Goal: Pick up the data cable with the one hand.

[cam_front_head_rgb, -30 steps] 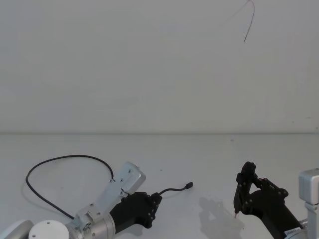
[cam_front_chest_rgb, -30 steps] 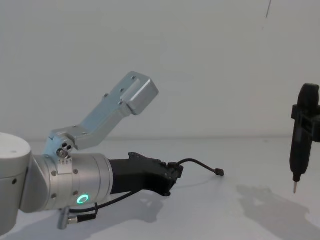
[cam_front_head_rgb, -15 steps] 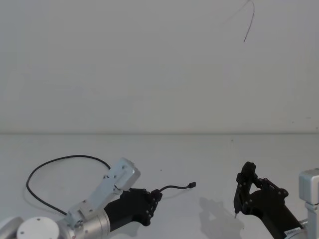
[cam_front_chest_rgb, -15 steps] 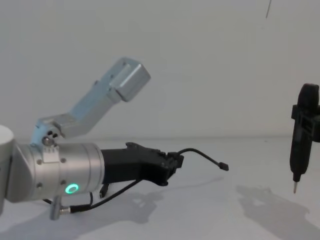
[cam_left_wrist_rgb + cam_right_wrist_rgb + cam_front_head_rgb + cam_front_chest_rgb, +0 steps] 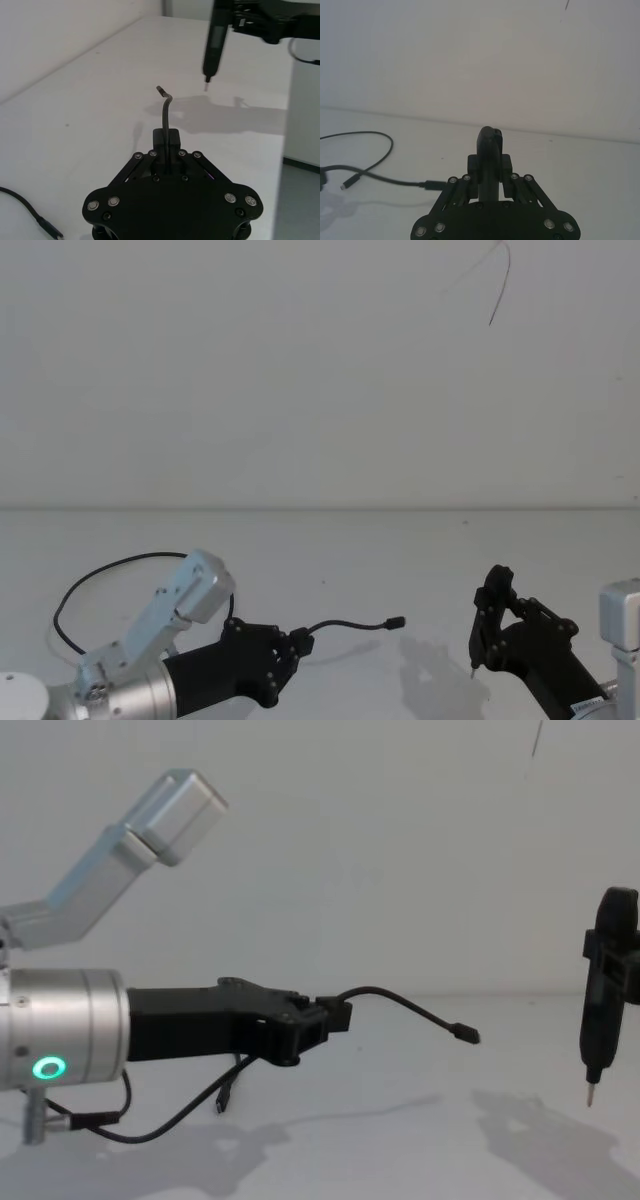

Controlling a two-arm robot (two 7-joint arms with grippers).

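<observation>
The left claw reaches forward over the near left part of the table, lifted off the surface with its shadow lying below it. Its jaws are clamped on the data cable a little way back from one end. That short free end arches out ahead of the claw toward the middle of the table and ends in a small black plug, which hangs in the air, not touching the table. In the left wrist view the cord runs straight out between the closed jaws and bends at its plug. Behind the claw, the rest of the cable runs back toward the table's left edge, where the head view shows it as a wide loop. I cannot tell exactly where its other end lies.

The right claw is above the near right part of the table, well apart from the cable. It is closed around a black pen-shaped tool, which stands nearly upright with its thin metal tip pointing down, just clear of the table.
</observation>
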